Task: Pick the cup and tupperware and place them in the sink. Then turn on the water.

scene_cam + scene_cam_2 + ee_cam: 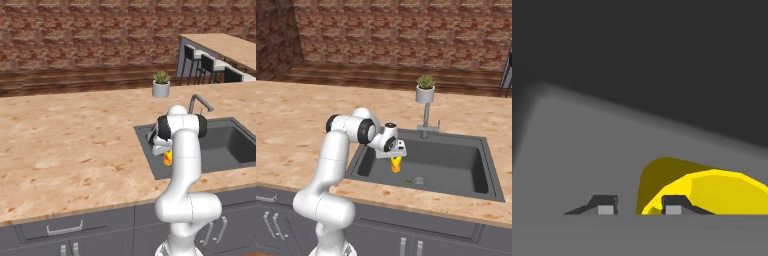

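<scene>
The cup [396,164], yellow with an orange band, stood just under the gripper [396,157] inside the sink [456,170], in its left part and on the dark floor. From the left base camera it showed as a yellow and orange patch [168,158] beside the white forearm, under the hand [161,148]. From the hand camera its yellow rim and wall [712,190] lay beside and beyond the right fingertip [673,205], with the other fingertip [605,205] standing apart to the left. The fingers stood a little apart, and the cup's rim sat against one of them rather than squarely between the two; whether they still pinched it could not be told.

The sink was a dark grey basin set in a light wood-look counter [296,125]. A small drain [418,180] sat in its floor right of the cup. The faucet [427,122] rose at the back edge of the basin, and a potted plant [425,89] stood on the counter just behind it. The arm [336,160] reached from the near side over the left rim of the basin, wrist bent downward. Grey cabinet fronts [75,227] ran below the counter edge, and a brick wall [406,30] closed the room behind. Dark stools [207,65] stood at a raised counter at the far right of the left base picture.
</scene>
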